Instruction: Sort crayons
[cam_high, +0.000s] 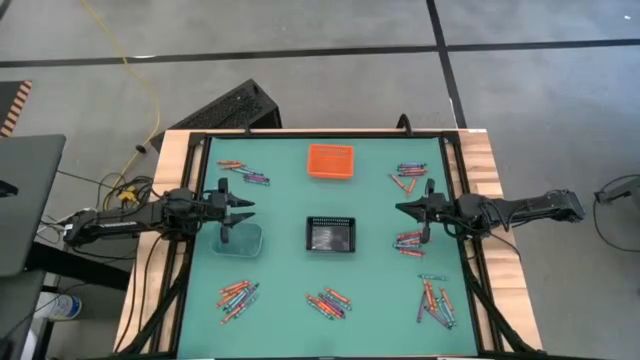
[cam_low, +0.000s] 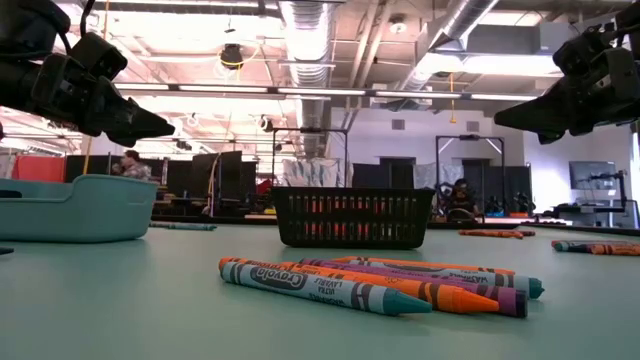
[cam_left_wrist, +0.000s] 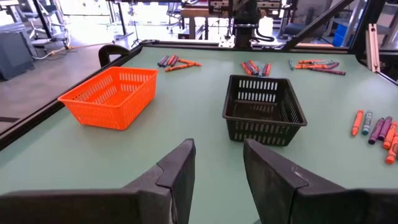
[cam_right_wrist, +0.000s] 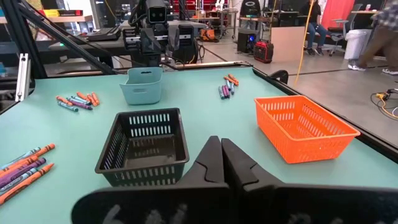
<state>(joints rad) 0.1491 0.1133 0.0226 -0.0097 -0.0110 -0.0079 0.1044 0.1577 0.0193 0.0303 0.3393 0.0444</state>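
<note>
Crayons lie in several small piles on the green table: far left (cam_high: 245, 172), far right (cam_high: 405, 175), right (cam_high: 408, 241), near left (cam_high: 236, 296), near middle (cam_high: 328, 301) and near right (cam_high: 434, 299). The near middle pile shows close up in the low view (cam_low: 380, 282). My left gripper (cam_high: 248, 208) hovers open and empty over the table's left, by the clear bin (cam_high: 240, 239). My right gripper (cam_high: 403, 209) hovers shut and empty over the table's right, between two crayon piles.
An orange bin (cam_high: 331, 161) stands at the far middle and a black bin (cam_high: 331, 234) at the centre. The clear bin looks pale teal in the right wrist view (cam_right_wrist: 142, 86). People move in the room beyond the table (cam_right_wrist: 379, 34).
</note>
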